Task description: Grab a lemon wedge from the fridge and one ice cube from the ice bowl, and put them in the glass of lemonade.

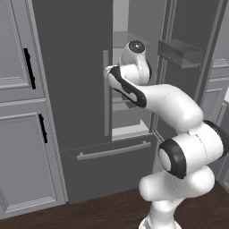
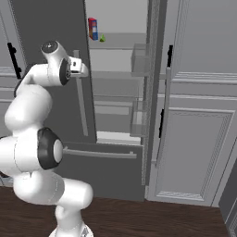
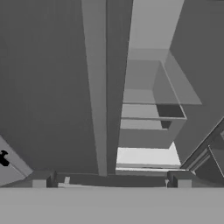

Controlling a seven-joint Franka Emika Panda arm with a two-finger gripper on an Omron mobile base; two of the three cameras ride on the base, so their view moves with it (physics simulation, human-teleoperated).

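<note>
Dark grey fills the left base view: one fridge (image 1: 76,89), its left door shut and its right door swung open beside it. I count one long upright bar handle (image 1: 106,91) on the shut door and one level bar handle (image 1: 114,150) on the drawer below. One door bin (image 1: 179,52) juts from the open door at the upper right. Two lighter cabinets (image 1: 20,112) stand to the left, stacked, each with one black pull. My arm (image 1: 170,107) bends up in front of the opening, and my hand end sits just beside the upright handle; from here I cannot make out my fingers.

From the right base view, the opening shows pale shelves. On the top shelf (image 2: 120,42) stand one red box (image 2: 93,28) and, just beside it to the right, one lemon wedge (image 2: 102,38), tiny and yellow-green. My gripper (image 2: 79,67) hangs lower and to the left of them, well apart from the wedge, in front of the shut door's edge.

Looking along my hand, my two fingertips (image 3: 43,180) rise at the bottom, one at each side, spread as wide as they go. Nothing sits between them and they touch nothing. Past them I see the upright handle, the door edge and the pale shelves inside.
</note>
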